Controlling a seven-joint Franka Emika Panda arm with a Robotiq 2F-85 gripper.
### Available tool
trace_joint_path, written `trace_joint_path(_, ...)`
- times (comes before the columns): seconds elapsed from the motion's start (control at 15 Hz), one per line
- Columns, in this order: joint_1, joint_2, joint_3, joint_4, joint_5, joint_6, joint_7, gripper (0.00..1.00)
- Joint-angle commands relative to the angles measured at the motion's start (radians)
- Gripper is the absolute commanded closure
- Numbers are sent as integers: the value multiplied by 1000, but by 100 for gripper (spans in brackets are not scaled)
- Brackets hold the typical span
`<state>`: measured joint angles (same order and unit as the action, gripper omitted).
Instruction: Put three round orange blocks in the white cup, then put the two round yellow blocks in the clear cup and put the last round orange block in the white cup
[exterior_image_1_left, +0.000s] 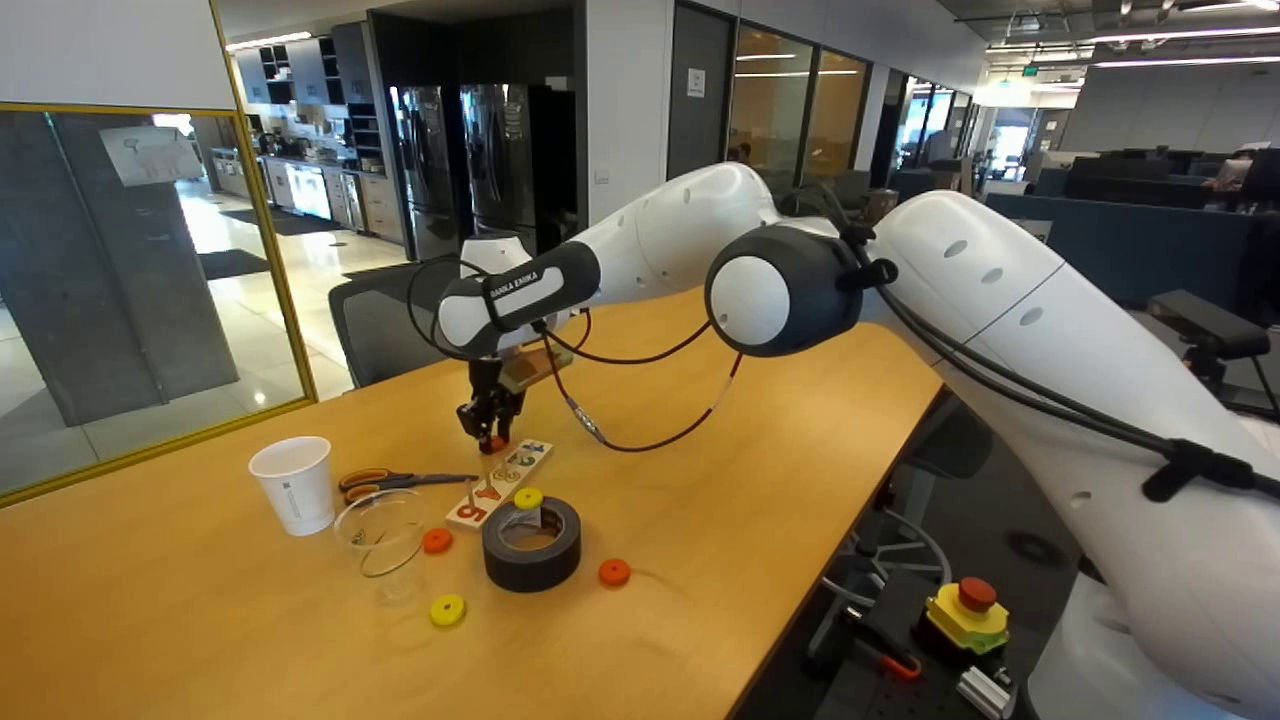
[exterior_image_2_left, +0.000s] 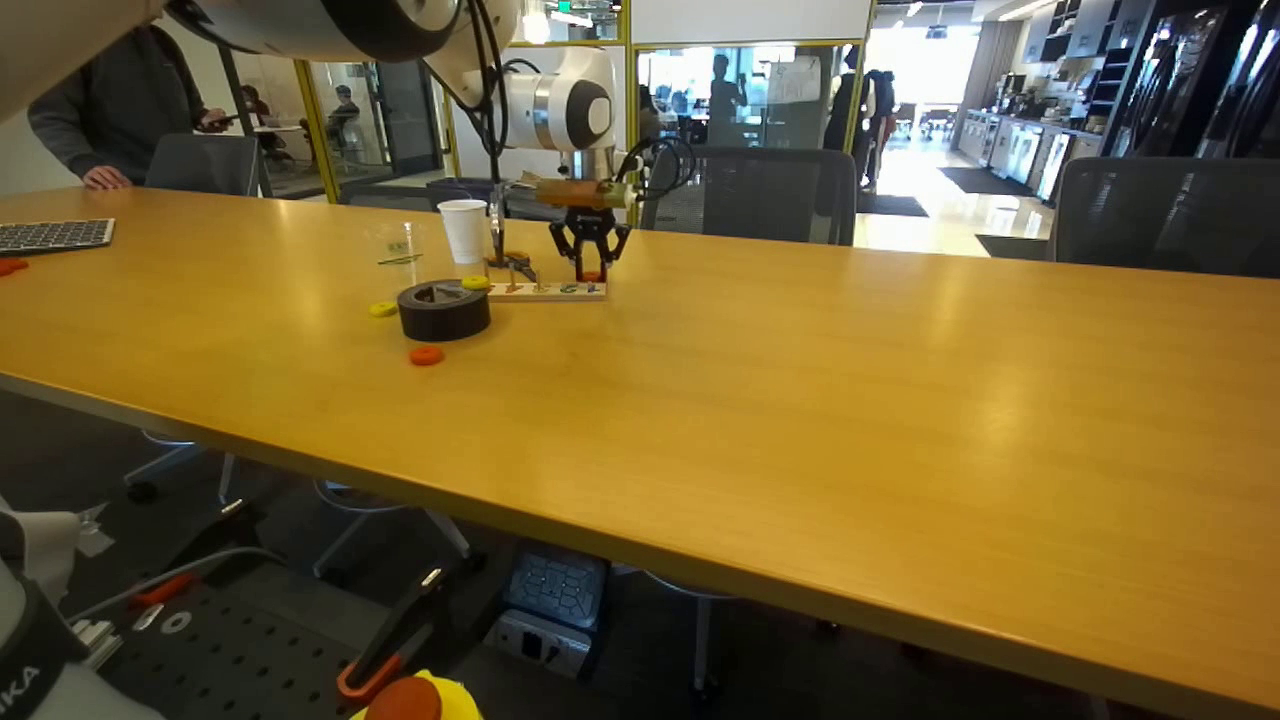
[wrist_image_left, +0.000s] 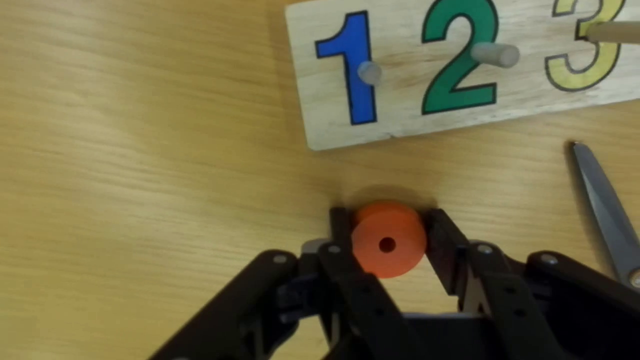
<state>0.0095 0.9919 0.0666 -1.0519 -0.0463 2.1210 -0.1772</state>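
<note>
The white cup (exterior_image_1_left: 297, 490) stands mouth up, its long axis vertical.

The end effector (exterior_image_2_left: 591, 274) holds an orange block (exterior_image_2_left: 591, 277) near the pegged board (exterior_image_2_left: 550, 296).

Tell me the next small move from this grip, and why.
I'd probably lift the gripper straight up first: its jaws are closed on an orange block, held low beside the pegged number board, and the upright white cup, where it belongs, has a rim standing higher.
</note>
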Motion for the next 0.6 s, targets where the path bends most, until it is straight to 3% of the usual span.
trace_joint_path(0.0,39,-6,8,41,3,-24,0,82)
trace_joint_path(0.53,155,-8,9,147,-23,-22,7,82)
